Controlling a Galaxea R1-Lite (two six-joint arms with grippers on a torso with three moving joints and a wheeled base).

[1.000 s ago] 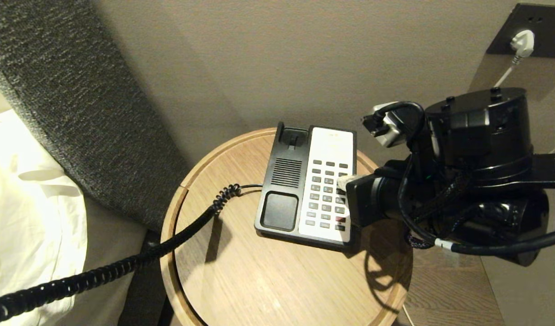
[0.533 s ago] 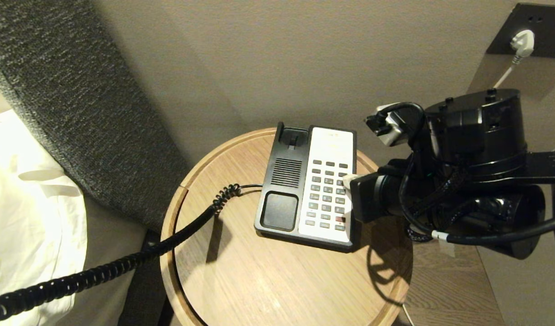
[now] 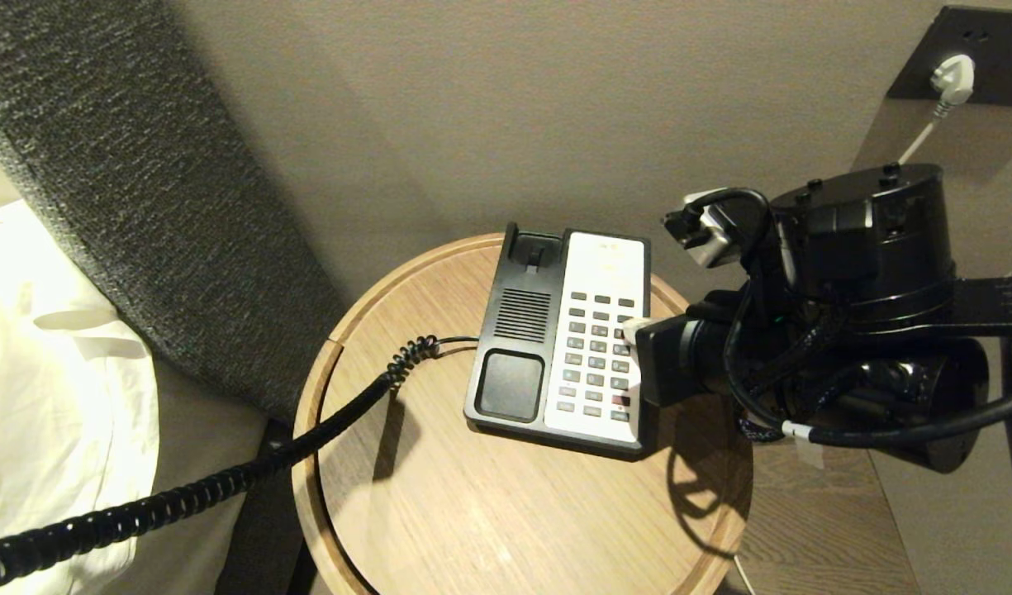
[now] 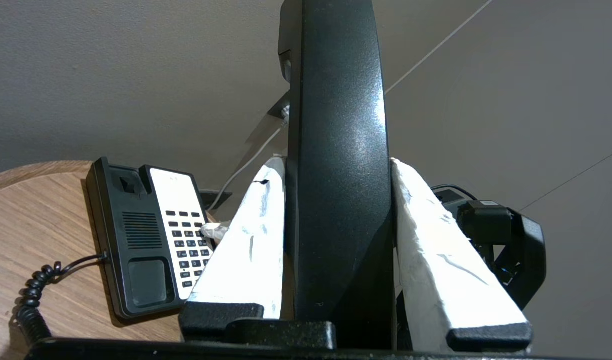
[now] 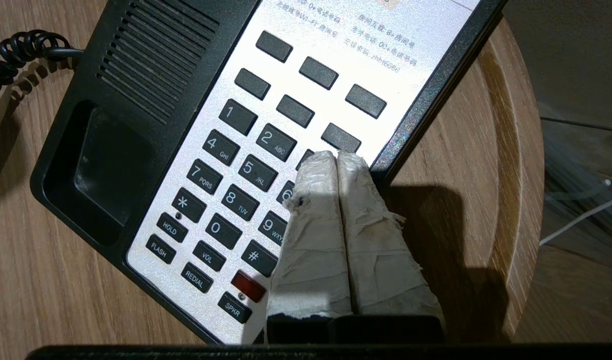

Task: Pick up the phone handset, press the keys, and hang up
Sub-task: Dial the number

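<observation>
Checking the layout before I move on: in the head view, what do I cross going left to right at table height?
White bedding → coiled cord → round wooden table → phone base → keys → right gripper.

Right tool (image 3: 631, 330) shifted slightly toward right edge of keys (image 3: 598, 351).

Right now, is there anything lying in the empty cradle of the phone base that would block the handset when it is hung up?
Nothing visible does. The cradle on the phone base lies bare. The right gripper, fingers together, is on the keys beside it, not over the cradle. The left gripper holds the handset off to the side.
</observation>
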